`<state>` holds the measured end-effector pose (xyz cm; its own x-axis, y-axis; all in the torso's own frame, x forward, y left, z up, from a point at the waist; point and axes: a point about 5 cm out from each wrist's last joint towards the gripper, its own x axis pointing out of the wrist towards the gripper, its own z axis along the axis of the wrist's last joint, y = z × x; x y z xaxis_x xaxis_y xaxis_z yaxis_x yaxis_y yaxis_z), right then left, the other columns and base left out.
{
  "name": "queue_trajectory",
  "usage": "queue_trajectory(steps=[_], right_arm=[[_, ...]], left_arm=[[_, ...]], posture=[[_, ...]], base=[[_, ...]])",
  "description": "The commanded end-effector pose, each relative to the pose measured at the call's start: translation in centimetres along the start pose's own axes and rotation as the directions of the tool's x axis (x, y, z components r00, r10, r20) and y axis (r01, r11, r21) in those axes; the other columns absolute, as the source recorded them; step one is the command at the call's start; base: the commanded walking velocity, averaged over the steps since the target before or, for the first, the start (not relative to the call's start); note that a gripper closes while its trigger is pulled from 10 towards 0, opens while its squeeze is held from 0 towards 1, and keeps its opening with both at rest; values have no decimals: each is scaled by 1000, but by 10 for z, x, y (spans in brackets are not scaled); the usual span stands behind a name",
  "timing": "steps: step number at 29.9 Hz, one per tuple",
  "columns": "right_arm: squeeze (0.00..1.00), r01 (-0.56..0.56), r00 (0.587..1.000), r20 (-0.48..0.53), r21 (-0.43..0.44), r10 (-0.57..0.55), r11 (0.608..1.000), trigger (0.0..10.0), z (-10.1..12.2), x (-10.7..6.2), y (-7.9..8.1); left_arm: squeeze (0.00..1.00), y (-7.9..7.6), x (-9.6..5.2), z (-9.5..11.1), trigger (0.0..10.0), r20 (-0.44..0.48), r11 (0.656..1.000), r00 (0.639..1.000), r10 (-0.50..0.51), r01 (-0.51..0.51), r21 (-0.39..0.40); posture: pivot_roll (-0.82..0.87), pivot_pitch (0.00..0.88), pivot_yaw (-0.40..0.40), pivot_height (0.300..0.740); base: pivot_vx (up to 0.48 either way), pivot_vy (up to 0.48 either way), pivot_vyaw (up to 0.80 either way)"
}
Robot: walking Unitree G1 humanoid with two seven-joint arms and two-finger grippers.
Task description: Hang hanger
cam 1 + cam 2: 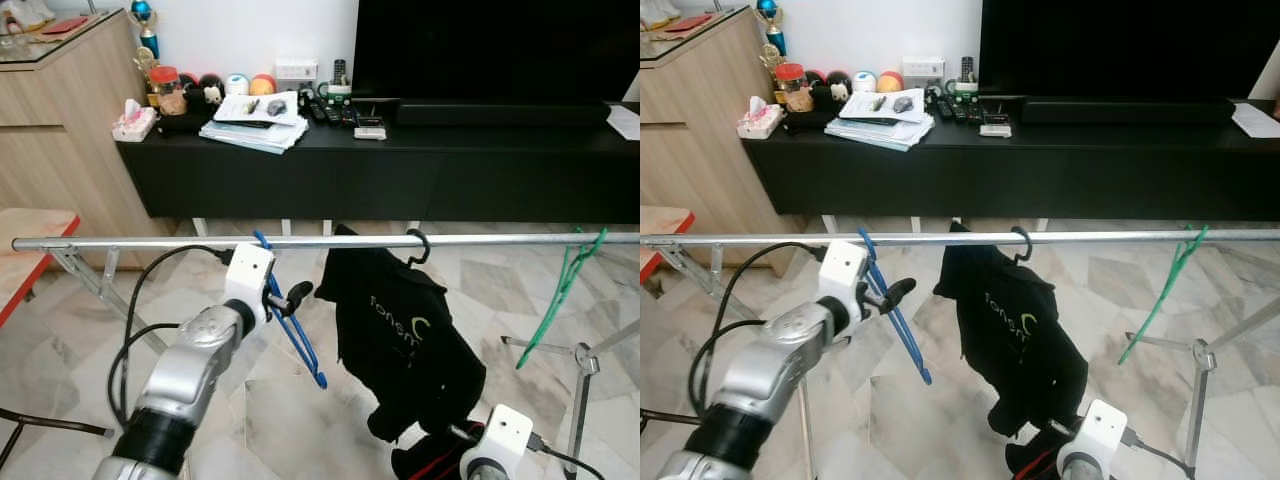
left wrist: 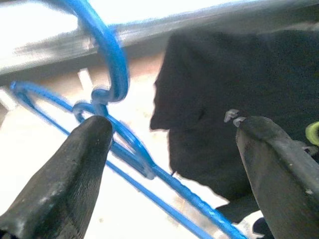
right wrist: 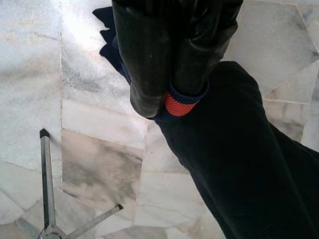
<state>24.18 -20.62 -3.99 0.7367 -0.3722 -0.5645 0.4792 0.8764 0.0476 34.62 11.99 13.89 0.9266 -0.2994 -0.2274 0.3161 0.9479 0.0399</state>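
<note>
Nearest, low below the metal rail (image 1: 330, 241), the right gripper (image 3: 167, 102) has its fingers (image 3: 144, 59) pressed together on the red-trimmed edge of a dark garment (image 3: 239, 164), which drapes down over the marble floor (image 3: 99, 164); a foot of the rack's stand (image 3: 47, 199) lies on that floor beside it. Just under the rail, toward its left end, the left gripper (image 1: 290, 298) reaches in with its fingers (image 2: 65, 179) spread wide and holding nothing; one finger sits right against the neck of the blue hanger (image 1: 295, 335), though whether it touches cannot be told. The blue hanger's hook is over the rail and its body slants down below it, just beside the left gripper. Along the rail toward the middle, a black shirt (image 1: 400, 340) with pale lettering hangs from a black hook (image 1: 418, 246) on the rail. Near the rail's right end a green hanger (image 1: 560, 290) dangles at a slant. Beyond the rail stands a long black worktop (image 1: 450, 150) carrying a stack of papers (image 1: 255, 122), remote controls (image 1: 325, 110), a tissue box (image 1: 133, 122) and small round toys, with a large dark television (image 1: 500, 50) above it. To the left of the worktop, behind the rail's left end, stands a pale wooden cabinet (image 1: 60, 130).
</note>
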Motion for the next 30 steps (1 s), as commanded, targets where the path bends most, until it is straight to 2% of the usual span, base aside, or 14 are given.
queue_trajectory(steps=[1,8,19,30], right_arm=[[0,8,1000,-9,1,-8,1000,10000,-2,0,-1],[0,12,1000,-13,1,-12,1000,10000,-2,0,-2],[0,10,1000,-15,1,-9,1000,10000,-3,-1,0],[0,6,1000,-26,-1,-6,1000,10000,-4,-1,0]], left_arm=[[0,3,4,-4,10000,-53,998,997,58,-57,18],[0,10,15,-4,10000,-100,974,971,216,-221,-46],[0,2,34,12,10000,-83,953,956,281,-288,-91],[0,5,37,4,10000,-121,931,930,346,-356,-75]], posture=[[-53,76,35,740],[-53,75,36,740],[-58,69,41,740],[-58,64,42,740]], base=[[0,0,0],[0,0,0],[0,0,0],[0,0,0]])
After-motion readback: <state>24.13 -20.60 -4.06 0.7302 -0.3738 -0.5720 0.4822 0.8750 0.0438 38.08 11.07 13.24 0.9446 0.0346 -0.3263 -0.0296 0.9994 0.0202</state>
